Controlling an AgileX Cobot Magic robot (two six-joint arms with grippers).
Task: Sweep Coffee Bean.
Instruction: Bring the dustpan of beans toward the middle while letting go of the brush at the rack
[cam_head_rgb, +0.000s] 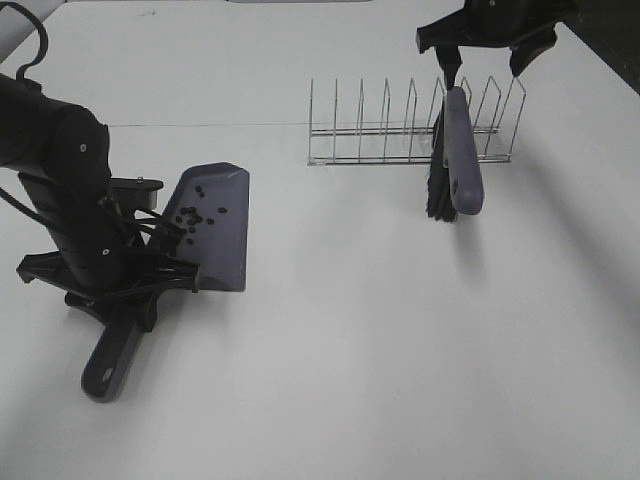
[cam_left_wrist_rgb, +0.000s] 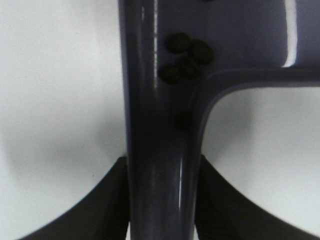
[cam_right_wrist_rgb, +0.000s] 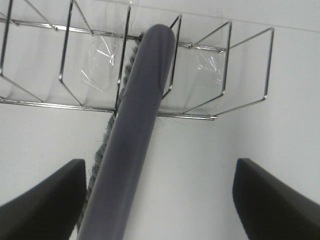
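The purple-grey dustpan (cam_head_rgb: 222, 235) lies flat at the left of the table, with several coffee beans (cam_head_rgb: 195, 214) near its back wall. My left gripper (cam_head_rgb: 145, 295) is shut on the dustpan's handle (cam_left_wrist_rgb: 157, 165); the left wrist view shows a cluster of coffee beans (cam_left_wrist_rgb: 186, 57) where the handle meets the pan. The brush (cam_head_rgb: 463, 160) leans in the wire rack (cam_head_rgb: 400, 135), bristles (cam_head_rgb: 437, 190) on the table. My right gripper (cam_head_rgb: 485, 62) hangs open above the brush's top end. In the right wrist view the brush handle (cam_right_wrist_rgb: 135, 125) runs between the spread fingers (cam_right_wrist_rgb: 45, 205), touching neither.
The wire rack (cam_right_wrist_rgb: 215, 75) stands at the back, right of centre, with several upright dividers. The dustpan's handle end (cam_head_rgb: 105, 368) points toward the table's front left. A dark edge marks the table's far right corner (cam_head_rgb: 610, 40).
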